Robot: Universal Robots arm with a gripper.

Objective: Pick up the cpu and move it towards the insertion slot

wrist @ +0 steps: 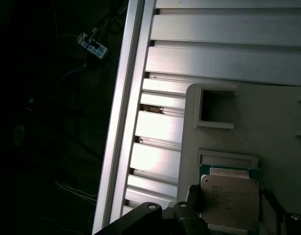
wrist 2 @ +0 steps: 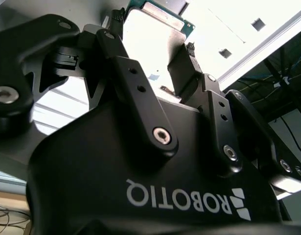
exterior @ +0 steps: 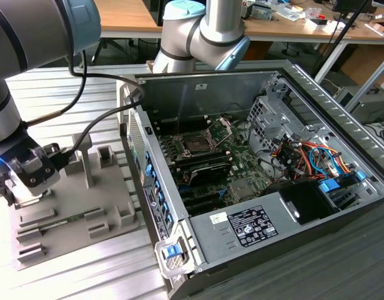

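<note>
the arm is reaching down at the exterior view's left, and its gripper [exterior: 26, 187] is hanging just over the grey tray [exterior: 73, 206] that is sitting on the ribbed metal table [exterior: 54, 94]. in the first wrist view the black fingers [wrist: 192, 196] are pressing in on two opposite edges of the cpu [wrist: 229, 196] — they are pinching it, with its silvery top facing the camera and a green rim showing along one side. the cpu is sitting right at its shallow square pocket in the tray; whether it is hanging clear of the pocket or resting in it, i cannot tell. in the second wrist view the cpu's green edge is showing between the two fingertips [wrist 2: 189, 51]. the insertion slot [exterior: 196, 144] is lying well apart from all this, off to the exterior view's right, inside the open computer case [exterior: 204, 87] — its dark square is showing bare, and its metal bracket [exterior: 220, 128] is standing tipped up just beside it.
</note>
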